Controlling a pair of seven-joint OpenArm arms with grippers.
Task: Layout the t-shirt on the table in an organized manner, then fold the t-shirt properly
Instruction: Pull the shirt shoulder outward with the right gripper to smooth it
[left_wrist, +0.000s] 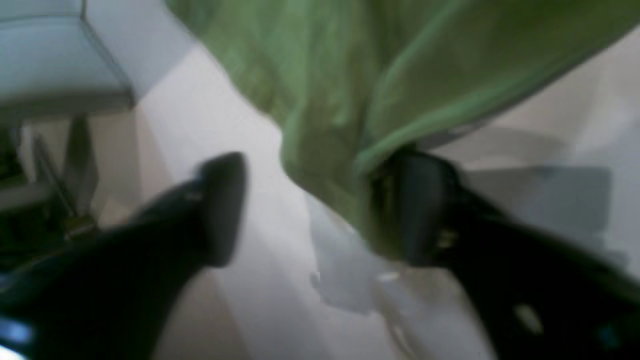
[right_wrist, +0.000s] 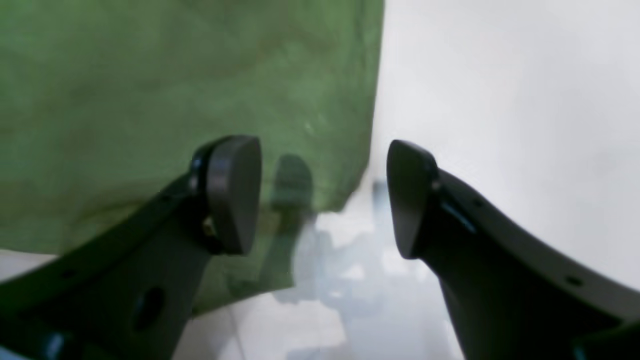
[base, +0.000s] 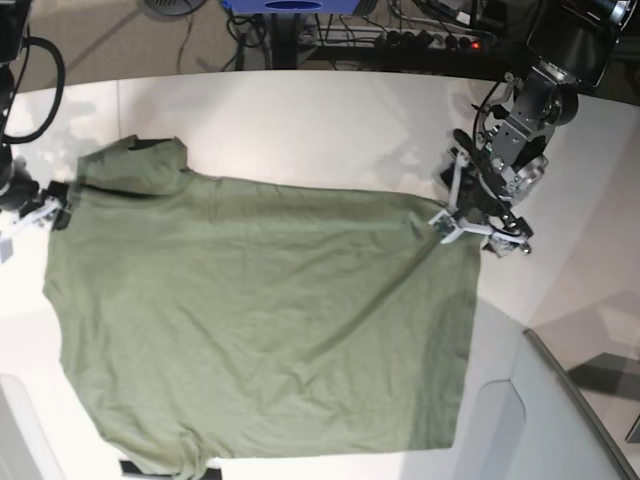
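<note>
- White and glossy, the table fills the base view, its curved far edge giving way to a floor strewn with cables.
- Spread across it lies the t-shirt, olive green, mostly flat with soft wrinkles, its hem side toward the view's right and a sleeve up at the far left.
- Over on the view's right, the left gripper sits at the shirt's upper right corner; from the left wrist camera the fingers stand apart, and the right-hand finger has a bunched fold of the green cloth draped against it, lifted off the tabletop.
- Blur is heavy in that wrist view, so I can't say whether the cloth is truly caught on it.
- At the view's left edge, the right gripper sits by the shoulder area; its wrist camera shows both fingers spread wide, one pad over fabric, the other over bare white surface.
- Down in the near right corner, a grey-white angled panel juts in.
</note>
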